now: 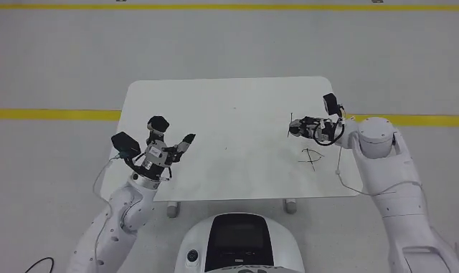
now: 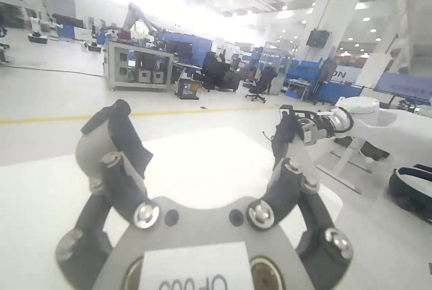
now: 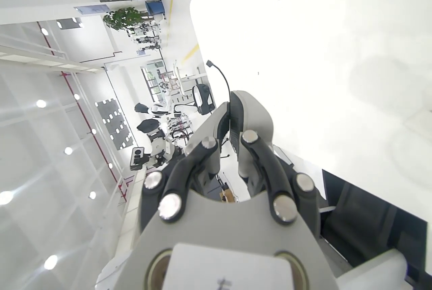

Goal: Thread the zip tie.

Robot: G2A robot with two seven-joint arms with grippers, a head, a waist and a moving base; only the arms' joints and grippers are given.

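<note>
A thin black zip tie (image 3: 221, 74) curves out from between the fingers of my right gripper (image 3: 231, 104), its small square head at the free end. From above, that gripper (image 1: 295, 127) hovers over the right part of the white table (image 1: 229, 104), shut on the zip tie (image 1: 291, 122), which stands roughly upright. My left gripper (image 1: 174, 131) is over the left part of the table, open and holding nothing. In the left wrist view its fingers (image 2: 116, 133) stand wide apart, and the right gripper (image 2: 305, 131) shows farther off.
A thin black looped shape (image 1: 310, 157), perhaps a second tie or a shadow, lies on the table just in front of the right gripper. A thin cable (image 1: 338, 162) hangs from the right arm. The table's rounded edges are close to both arms.
</note>
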